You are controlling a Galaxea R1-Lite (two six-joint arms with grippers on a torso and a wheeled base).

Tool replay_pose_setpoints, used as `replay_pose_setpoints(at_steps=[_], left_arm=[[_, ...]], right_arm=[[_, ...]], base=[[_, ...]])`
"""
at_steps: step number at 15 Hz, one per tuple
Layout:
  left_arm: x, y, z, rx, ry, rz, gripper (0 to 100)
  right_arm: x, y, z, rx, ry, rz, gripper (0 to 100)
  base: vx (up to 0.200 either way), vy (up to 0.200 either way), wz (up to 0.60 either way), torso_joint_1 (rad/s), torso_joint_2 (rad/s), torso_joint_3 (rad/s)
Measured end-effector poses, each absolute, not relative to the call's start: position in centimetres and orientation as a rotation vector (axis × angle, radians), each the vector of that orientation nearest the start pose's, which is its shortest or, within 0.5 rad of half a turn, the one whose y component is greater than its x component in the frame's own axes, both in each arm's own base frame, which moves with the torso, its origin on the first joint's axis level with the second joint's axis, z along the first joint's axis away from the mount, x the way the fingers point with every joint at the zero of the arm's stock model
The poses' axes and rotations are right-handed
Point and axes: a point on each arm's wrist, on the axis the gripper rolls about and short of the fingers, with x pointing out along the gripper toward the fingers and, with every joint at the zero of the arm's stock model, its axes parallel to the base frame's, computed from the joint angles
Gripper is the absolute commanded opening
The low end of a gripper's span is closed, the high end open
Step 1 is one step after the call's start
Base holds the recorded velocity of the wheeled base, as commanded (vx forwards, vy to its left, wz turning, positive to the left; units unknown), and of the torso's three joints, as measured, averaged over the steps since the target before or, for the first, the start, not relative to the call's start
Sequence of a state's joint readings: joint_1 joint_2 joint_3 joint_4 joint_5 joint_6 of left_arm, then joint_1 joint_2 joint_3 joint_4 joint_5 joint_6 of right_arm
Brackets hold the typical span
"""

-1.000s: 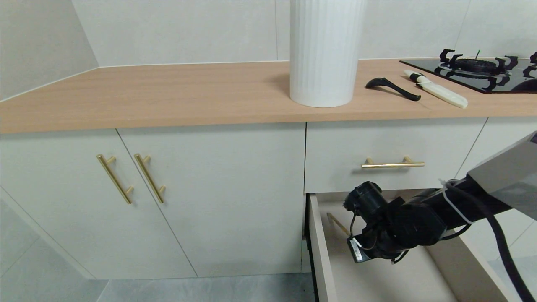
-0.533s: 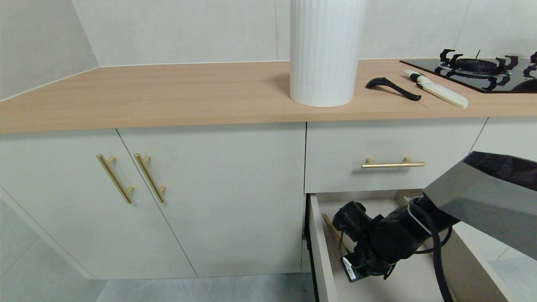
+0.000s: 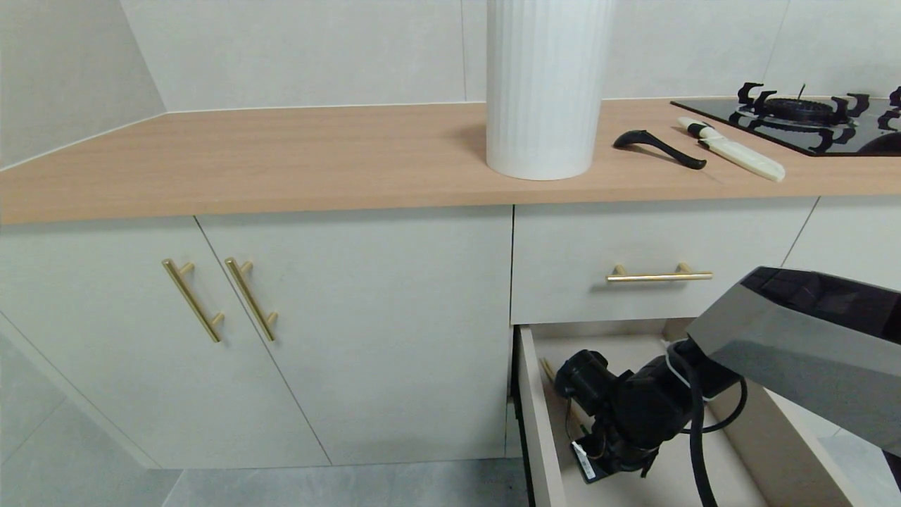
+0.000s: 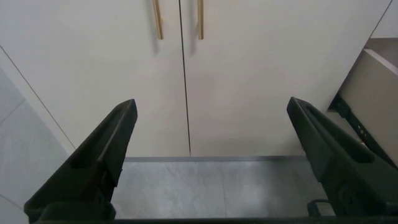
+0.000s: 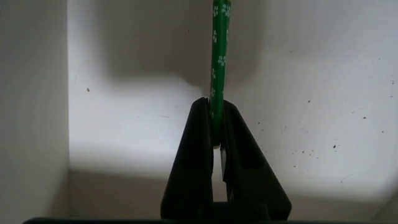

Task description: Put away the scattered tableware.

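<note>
My right gripper (image 5: 216, 134) is shut on a green chopstick with white flowers (image 5: 217, 56), low inside the open lower drawer (image 3: 538, 422). The right arm (image 3: 633, 412) reaches down into that drawer, and a wooden chopstick end (image 3: 547, 367) pokes out near the drawer's left wall. A black-handled utensil (image 3: 658, 148) and a white knife (image 3: 735, 155) lie on the wooden counter (image 3: 281, 155) at the right. My left gripper (image 4: 211, 109) is open and holds nothing, facing the cabinet doors (image 4: 186, 74) low above the floor.
A tall white ribbed container (image 3: 542, 84) stands on the counter left of the utensils. A black hob (image 3: 802, 116) sits at the far right. The upper drawer with its gold handle (image 3: 659, 276) is closed above the open one. Two gold door handles (image 3: 218, 299) are at the left.
My right arm has moved down and to the left, deeper into the open drawer, with the chopstick in its grip. The things on the counter have not moved.
</note>
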State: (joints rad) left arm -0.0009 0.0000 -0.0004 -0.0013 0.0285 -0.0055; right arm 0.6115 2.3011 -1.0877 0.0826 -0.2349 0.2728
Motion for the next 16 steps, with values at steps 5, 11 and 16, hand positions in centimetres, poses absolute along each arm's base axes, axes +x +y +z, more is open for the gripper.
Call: replay_pose_setpoints(at_steps=[5, 11, 16], left_arm=[[-2.3, 0.1, 7.6, -0.006, -0.001, 0.027, 100], [-2.3, 0.1, 7.6, -0.006, -0.001, 0.028, 100], [-2.3, 0.1, 7.6, -0.006, -0.001, 0.027, 100]], right_arm=[[29.7, 20.2, -1.3, -0.298, 1.211, 0.156, 100], [29.7, 20.1, -0.8, -0.305, 1.193, 0.14, 100], [29.3, 18.6, 4.5, -0.255, 1.073, 0.109, 100]], base=[[0.0, 0.0, 0.0, 0.0, 0.0, 0.0], [0.0, 0.0, 0.0, 0.0, 0.0, 0.0], [0.0, 0.0, 0.0, 0.0, 0.0, 0.0]])
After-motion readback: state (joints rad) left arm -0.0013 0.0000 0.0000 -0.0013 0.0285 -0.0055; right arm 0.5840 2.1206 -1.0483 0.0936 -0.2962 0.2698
